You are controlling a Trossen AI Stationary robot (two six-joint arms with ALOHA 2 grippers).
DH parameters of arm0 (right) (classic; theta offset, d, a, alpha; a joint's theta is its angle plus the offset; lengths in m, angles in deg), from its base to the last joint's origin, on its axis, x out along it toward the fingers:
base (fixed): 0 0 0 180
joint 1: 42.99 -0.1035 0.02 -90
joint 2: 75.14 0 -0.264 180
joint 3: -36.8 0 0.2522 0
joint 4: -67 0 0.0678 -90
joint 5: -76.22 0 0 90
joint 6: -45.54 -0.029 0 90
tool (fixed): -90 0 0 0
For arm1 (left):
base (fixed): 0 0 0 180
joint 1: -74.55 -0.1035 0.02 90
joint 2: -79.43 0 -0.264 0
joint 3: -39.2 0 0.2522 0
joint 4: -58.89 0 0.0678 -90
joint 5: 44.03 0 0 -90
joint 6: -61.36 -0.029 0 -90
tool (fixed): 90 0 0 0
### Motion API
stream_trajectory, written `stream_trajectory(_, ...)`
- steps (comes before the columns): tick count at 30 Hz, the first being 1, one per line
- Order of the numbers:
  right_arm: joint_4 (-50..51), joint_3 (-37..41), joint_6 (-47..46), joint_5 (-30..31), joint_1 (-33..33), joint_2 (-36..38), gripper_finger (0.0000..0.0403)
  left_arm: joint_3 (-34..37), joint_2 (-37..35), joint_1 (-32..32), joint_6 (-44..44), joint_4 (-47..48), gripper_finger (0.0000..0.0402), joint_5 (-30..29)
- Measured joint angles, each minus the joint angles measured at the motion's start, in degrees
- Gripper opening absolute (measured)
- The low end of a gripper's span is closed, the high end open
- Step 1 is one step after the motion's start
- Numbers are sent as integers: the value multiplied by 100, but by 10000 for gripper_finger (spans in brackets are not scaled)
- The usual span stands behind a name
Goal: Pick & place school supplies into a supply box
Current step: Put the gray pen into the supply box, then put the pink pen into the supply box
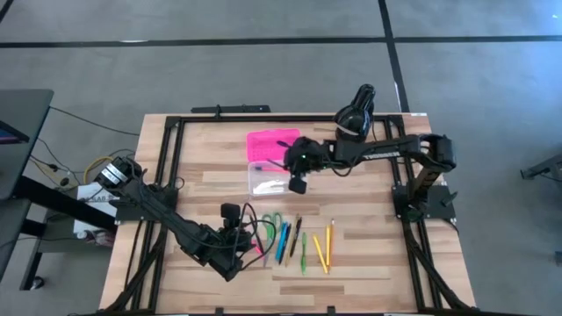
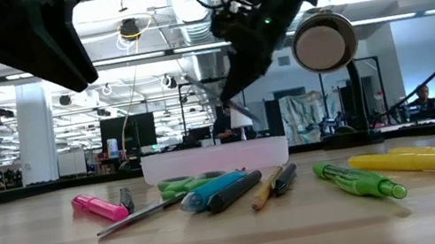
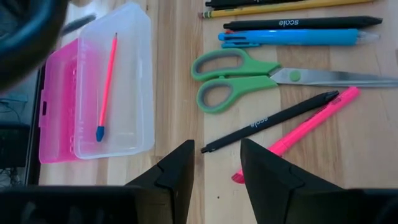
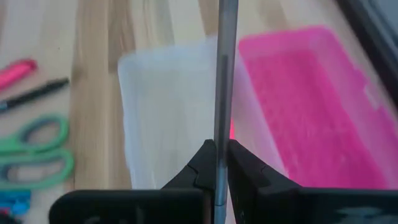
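The supply box lies open at the table's middle, its clear base (image 1: 266, 178) toward the near side and its pink lid (image 1: 272, 143) behind it. A pink-orange pencil (image 3: 107, 78) lies in the base. My right gripper (image 1: 299, 180) is above the base, shut on a thin grey pen (image 4: 222, 81). The other pens, pencils and the green-handled scissors (image 3: 230, 78) lie flat in a row on the table near the front (image 1: 299, 244). My left gripper (image 3: 217, 165) is open over a black pen (image 3: 273, 121) and a pink pen (image 3: 305, 127), touching nothing. My right gripper pinches the grey pen's shaft (image 4: 219, 134) between its two fingertips (image 4: 239, 158). The fingers slant down from above (image 2: 232, 79). The pen is over the box's clear base (image 4: 161, 106). Whether its end touches the box, I cannot tell.
A black round lamp-like object (image 1: 356, 110) stands at the far right of the table, close to my right arm; it also shows in the low view (image 2: 325, 42). Dark frame rails (image 1: 176, 175) run along the table's left and right sides. Cables (image 1: 255, 219) hang by my left gripper.
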Motion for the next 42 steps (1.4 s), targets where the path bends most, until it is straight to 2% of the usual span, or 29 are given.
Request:
stream_trajectory(9,572,-578,-48,-98,82,-758,22,0,2,5,104,108,126,20)
stream_trajectory(17,1481,-1169,-158,-107,58,-1134,60,0,2,89,147,170,126,13)
stream_trajectory(20,1449,-1171,-158,-106,55,-1137,85,0,2,101,159,171,126,15)
stream_trajectory(25,1460,-1180,-145,-92,24,-1006,127,0,2,114,134,170,126,100)
stream_trajectory(30,1767,-1174,168,-90,-279,-702,151,60,57,111,-414,-39,126,354)
stream_trajectory(35,2015,-1117,390,-90,-771,-442,159,460,82,48,-1191,-797,126,857)
stream_trajectory(42,1885,-775,550,-63,-1406,147,153,1055,79,-239,-1948,-1872,126,1197)
